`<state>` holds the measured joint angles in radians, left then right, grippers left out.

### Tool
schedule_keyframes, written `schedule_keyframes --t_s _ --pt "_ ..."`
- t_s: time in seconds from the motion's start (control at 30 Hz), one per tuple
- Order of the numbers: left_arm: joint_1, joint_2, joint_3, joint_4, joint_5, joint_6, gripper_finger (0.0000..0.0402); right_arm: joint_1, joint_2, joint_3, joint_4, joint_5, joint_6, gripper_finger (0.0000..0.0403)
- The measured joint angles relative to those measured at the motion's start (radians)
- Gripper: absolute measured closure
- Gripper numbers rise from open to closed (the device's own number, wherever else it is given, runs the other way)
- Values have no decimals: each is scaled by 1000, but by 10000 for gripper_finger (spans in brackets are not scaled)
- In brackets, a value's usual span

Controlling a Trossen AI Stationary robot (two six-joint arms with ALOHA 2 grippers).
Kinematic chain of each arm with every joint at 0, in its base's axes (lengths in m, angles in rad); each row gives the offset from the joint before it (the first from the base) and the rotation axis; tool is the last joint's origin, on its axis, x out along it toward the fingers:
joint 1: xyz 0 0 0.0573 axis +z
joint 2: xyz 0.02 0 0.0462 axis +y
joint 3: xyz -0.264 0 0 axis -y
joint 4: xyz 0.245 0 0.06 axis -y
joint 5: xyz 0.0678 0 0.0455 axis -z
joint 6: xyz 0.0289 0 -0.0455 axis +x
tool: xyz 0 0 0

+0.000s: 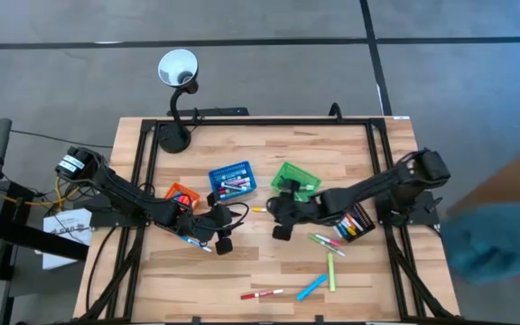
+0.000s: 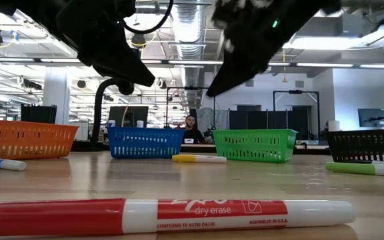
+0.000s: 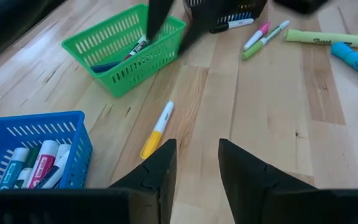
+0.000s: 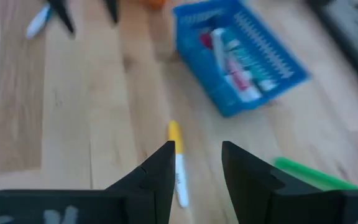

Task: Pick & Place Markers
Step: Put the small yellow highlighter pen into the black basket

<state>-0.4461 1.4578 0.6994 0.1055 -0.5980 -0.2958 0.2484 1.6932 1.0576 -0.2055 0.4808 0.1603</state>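
High view. We list a wooden table (image 1: pixel 242 271) carrying four mesh baskets: orange (image 1: pixel 181 193), blue (image 1: pixel 231 178), green (image 1: pixel 296 179) and black (image 1: pixel 357 223). The left gripper (image 1: pixel 221 236) sits beside the orange basket; the right gripper (image 1: pixel 281 219) sits just below the green one. Between them lies a yellow-capped marker (image 1: pixel 262 208). Loose markers also lie toward the near edge: a red-and-white one (image 1: pixel 262 293), a blue one (image 1: pixel 311 287), a yellow-green one (image 1: pixel 330 271).

Low view. We read "EXPO dry erase" and "ASSEMBLED IN U.S.A." on the red-and-white marker (image 2: pixel 165 216) in the foreground. Both grippers hang above the table, clear of it. A person shows in the room beyond.

Left wrist view. The left gripper's fingers (image 3: pixel 160 168) stand parted, holding nothing; the yellow-capped marker (image 3: pixel 157 129) lies just ahead. We read "Sharpie" on a yellow highlighter (image 3: pixel 325 38).

Right wrist view. The right gripper's fingers (image 4: pixel 159 168) stand apart, empty, with the yellow-capped marker (image 4: pixel 176 163) lying between and ahead of them.

Handling, in our judgement: light, rigid, smooth plastic barrel, prone to rolling; best pinched across mid-barrel.
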Motion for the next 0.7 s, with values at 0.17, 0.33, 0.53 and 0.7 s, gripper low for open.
schedule_keyframes --t_s 0.17,0.33,0.53,0.7 --pt "0 0 0 0 0 0 286 -61 133 18 119 -197 -87 282" --pt "0 0 0 0 0 0 286 -110 236 68 125 -268 -83 285" --pt "0 0 -10 5 0 0 286 -144 304 89 107 -309 -90 285" --pt "0 0 -15 6 0 0 286 -159 309 89 90 -309 -90 285"
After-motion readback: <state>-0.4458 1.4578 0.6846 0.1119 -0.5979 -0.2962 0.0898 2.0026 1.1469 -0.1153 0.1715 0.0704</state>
